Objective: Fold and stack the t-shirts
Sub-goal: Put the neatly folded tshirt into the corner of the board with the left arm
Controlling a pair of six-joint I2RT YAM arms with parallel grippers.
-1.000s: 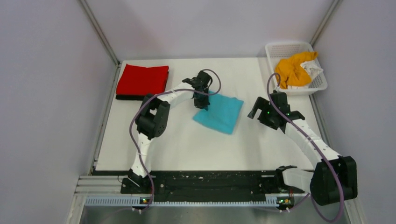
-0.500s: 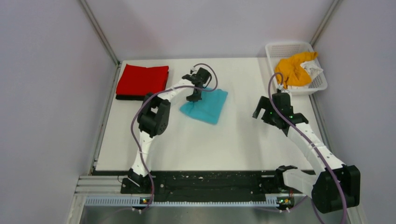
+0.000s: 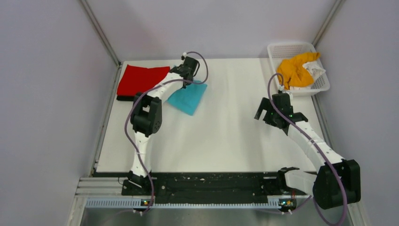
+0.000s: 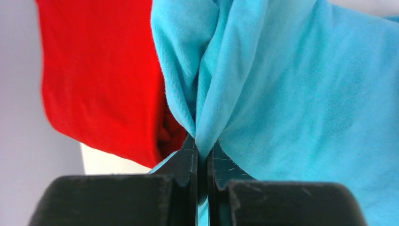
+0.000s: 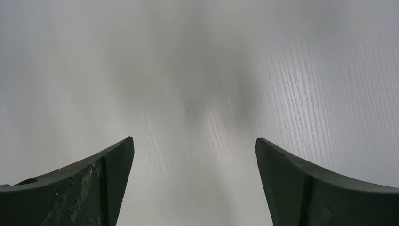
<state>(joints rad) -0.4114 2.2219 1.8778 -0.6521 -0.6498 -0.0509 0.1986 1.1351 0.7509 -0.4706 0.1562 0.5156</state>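
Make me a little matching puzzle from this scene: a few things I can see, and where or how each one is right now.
Things:
1. turquoise t-shirt
2. red t-shirt
3. orange t-shirt
4. right hand

Places or states:
A. heaped in the white basket at the far right corner
B. open, above bare table
C. pinched in the shut left hand
D. folded flat at the far left corner of the table

Pairs: 1-C, 2-D, 3-A, 4-B
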